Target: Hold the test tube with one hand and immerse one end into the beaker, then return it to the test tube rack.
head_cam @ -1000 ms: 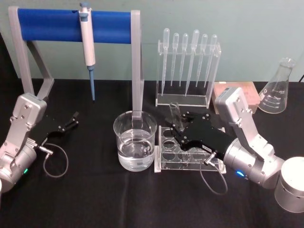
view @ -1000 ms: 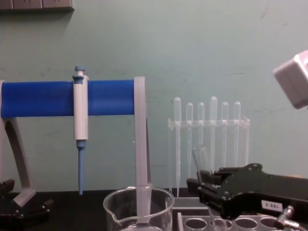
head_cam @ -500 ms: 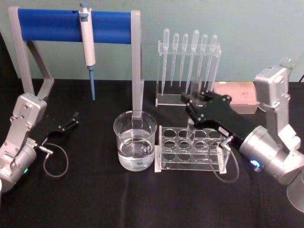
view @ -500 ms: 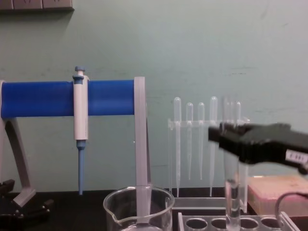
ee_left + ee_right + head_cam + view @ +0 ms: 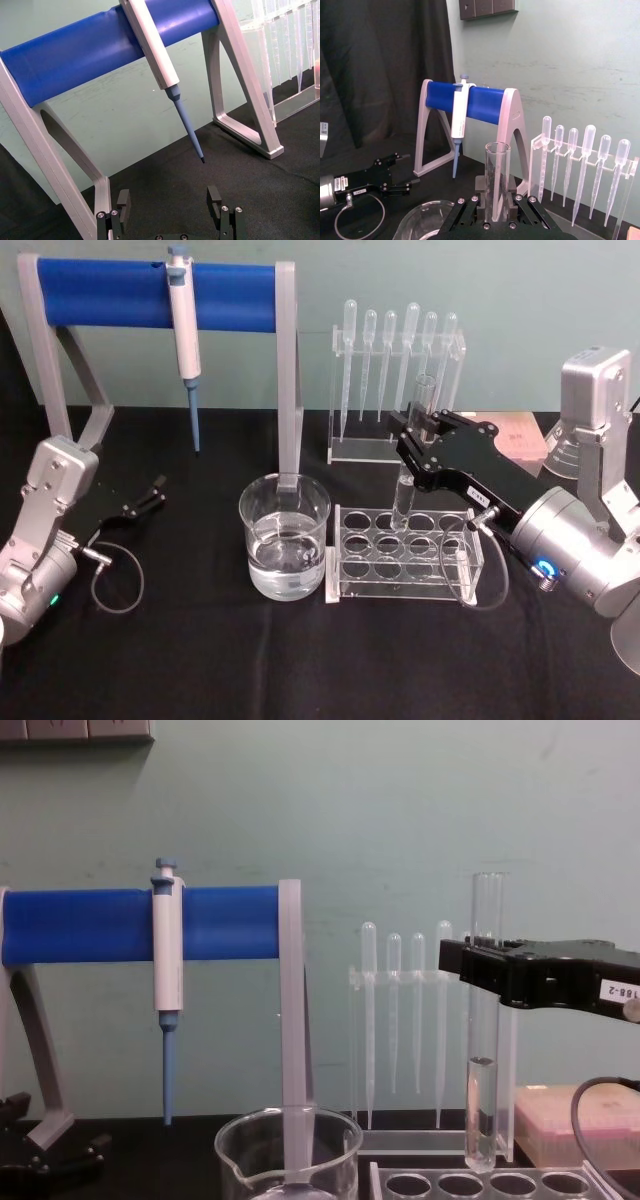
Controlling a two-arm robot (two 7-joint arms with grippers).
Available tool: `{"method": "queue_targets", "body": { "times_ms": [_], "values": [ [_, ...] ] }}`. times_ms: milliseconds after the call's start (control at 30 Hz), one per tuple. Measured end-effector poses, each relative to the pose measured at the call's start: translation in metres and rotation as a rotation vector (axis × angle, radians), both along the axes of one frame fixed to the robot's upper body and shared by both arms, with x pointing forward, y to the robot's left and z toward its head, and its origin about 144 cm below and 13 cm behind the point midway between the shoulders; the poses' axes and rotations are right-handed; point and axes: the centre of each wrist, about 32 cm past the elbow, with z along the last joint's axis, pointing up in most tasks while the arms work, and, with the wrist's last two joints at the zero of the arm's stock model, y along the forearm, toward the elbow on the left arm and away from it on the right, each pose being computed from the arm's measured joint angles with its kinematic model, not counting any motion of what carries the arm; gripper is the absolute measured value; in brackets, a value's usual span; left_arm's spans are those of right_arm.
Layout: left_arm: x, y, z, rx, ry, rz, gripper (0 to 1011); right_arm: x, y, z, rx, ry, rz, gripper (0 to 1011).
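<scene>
The right tool was clamped on the test tube, its jaws narrowed around the glass a little above the tube's middle. The tube stood close to upright, its open mouth well above the tool and its rounded end hanging just over the back row of holes in the test tube rack. From the chest camera, the tube ran down through the right tool and ended just above the rack. From the right wrist, the tube rose straight between the black fingers.

The beaker, partly filled with clear liquid, stood on the desk just beside the rack, on its left. The tube was apart from it.

The left tool lay low over the desk at the left, jaws wide and holding nothing, near the blue stand carrying the pipettor.
</scene>
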Motion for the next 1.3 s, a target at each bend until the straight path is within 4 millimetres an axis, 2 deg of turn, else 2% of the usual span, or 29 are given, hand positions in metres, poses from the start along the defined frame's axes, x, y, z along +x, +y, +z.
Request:
{"method": "queue_targets", "body": {
  "times_ms": [1300],
  "values": [
    [0.0, 0.0, 0.0, 0.0, 0.0, 0.0, 1000, -0.0002, -0.0001, 0.0006, -0.002, 0.004, -0.001, 227]
  ]
}}
